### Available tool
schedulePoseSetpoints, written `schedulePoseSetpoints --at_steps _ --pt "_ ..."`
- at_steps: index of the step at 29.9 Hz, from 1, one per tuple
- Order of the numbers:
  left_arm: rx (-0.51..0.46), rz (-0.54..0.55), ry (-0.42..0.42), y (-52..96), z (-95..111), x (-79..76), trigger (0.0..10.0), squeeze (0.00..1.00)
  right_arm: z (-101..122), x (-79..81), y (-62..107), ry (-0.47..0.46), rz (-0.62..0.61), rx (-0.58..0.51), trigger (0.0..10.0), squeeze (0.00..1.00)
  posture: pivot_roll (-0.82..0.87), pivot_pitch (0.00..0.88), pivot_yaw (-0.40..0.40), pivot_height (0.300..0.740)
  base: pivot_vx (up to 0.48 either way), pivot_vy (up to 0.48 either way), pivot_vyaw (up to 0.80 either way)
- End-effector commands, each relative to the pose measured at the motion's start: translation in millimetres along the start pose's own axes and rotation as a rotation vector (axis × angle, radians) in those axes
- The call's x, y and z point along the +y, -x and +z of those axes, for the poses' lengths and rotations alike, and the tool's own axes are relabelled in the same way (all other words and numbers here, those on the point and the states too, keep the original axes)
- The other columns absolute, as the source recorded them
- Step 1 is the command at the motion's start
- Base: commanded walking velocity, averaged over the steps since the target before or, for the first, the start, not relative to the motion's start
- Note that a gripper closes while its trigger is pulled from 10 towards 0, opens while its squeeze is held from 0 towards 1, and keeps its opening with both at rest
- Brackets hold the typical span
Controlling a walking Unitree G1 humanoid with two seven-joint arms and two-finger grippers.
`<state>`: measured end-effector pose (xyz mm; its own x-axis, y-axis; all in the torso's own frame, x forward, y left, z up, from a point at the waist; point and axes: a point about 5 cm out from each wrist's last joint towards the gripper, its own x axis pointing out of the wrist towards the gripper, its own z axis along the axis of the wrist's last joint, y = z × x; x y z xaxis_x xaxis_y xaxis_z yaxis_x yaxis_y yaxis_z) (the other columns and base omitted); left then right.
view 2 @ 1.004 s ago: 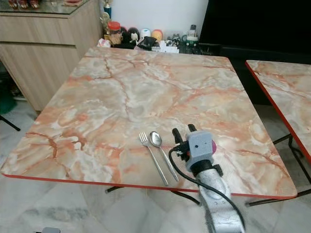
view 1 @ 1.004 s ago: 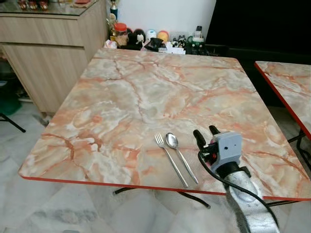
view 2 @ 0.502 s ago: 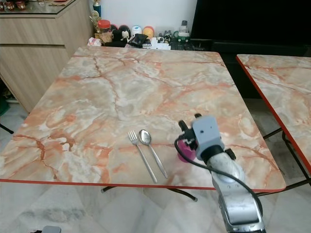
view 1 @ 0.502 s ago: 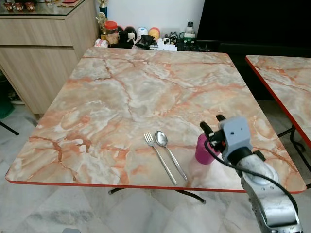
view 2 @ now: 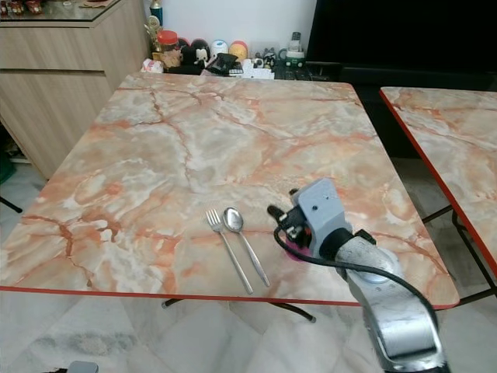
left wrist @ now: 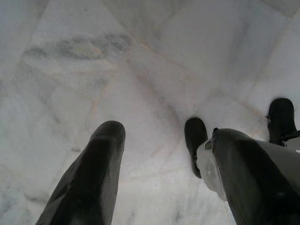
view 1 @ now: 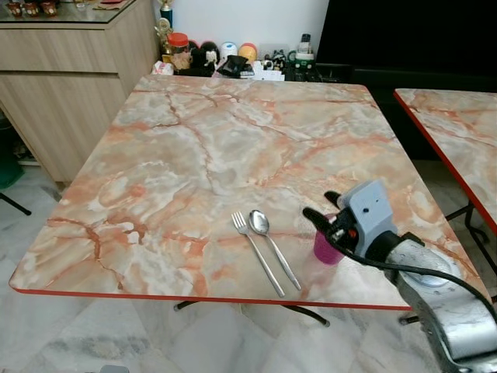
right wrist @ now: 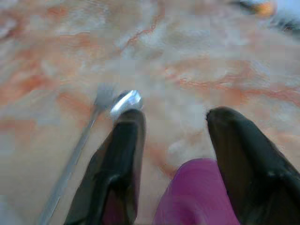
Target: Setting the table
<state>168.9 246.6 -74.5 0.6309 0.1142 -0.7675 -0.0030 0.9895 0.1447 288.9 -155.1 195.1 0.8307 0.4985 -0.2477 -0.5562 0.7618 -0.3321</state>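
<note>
Right hand (view 1: 324, 218) spread around pink cup (view 1: 325, 249), beside spoon (view 1: 272, 247), fork (view 1: 255, 252)

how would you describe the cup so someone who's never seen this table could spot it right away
Find the marble-patterned table with the red edge and look along its near edge, towards the right. A fork and a spoon lie side by side there, and just right of them stands the cup, between the fingers of the right gripper. It is the only bright pink thing on the table.
</note>
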Motion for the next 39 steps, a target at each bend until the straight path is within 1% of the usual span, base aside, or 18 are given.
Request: schedulePoseSetpoints --at_steps 1,5,13,17,21,25,33,39 --pt "0.036 -0.015 0.000 1.9 -9.3 -2.7 10.0 0.00 -3.9 5.2 1.8 0.004 0.021 0.045 10.0 0.00 -0.02 0.121 -0.026 0.740 0.000 0.000 0.00" --pt "0.036 -0.020 -0.008 1.9 -9.5 -3.3 10.0 0.00 -9.9 2.2 2.8 -0.017 -0.003 0.106 10.0 0.00 -0.02 0.125 -0.027 0.740 0.000 0.000 0.00" --pt "0.033 -0.024 -0.012 1.7 -8.8 -4.5 10.0 0.00 -11.6 2.4 3.8 -0.037 -0.001 0.130 10.0 0.00 -0.02 0.134 -0.029 0.740 0.000 0.000 0.00" --pt "0.036 -0.027 -0.012 2.2 -11.2 -6.4 10.0 0.00 -15.3 -1.1 3.4 -0.059 -0.038 0.153 10.0 0.00 -0.02 0.143 -0.028 0.740 0.000 0.000 0.00" --pt "0.041 -0.020 -0.012 3.2 -13.2 -3.4 10.0 0.00 -16.1 -1.4 2.2 -0.074 -0.048 0.159 10.0 0.00 -0.02 0.147 -0.028 0.740 0.000 0.000 0.00" --pt "0.040 -0.019 -0.010 3.2 -13.0 -3.3 10.0 0.00 -15.4 -0.5 0.8 -0.086 -0.049 0.154 10.0 0.00 -0.02 0.146 -0.029 0.740 0.000 0.000 0.00" --pt "0.040 -0.022 -0.010 3.1 -13.0 -3.7 10.0 0.00 -15.9 -5.3 -0.4 -0.107 -0.094 0.160 10.0 0.00 -0.02 0.144 -0.027 0.740 0.000 0.000 0.00" --pt "0.044 -0.020 -0.012 3.7 -14.2 -2.5 10.0 0.00 -18.9 -5.9 -0.4 -0.119 -0.104 0.168 10.0 0.00 -0.02 0.144 -0.027 0.740 0.000 0.000 0.00"
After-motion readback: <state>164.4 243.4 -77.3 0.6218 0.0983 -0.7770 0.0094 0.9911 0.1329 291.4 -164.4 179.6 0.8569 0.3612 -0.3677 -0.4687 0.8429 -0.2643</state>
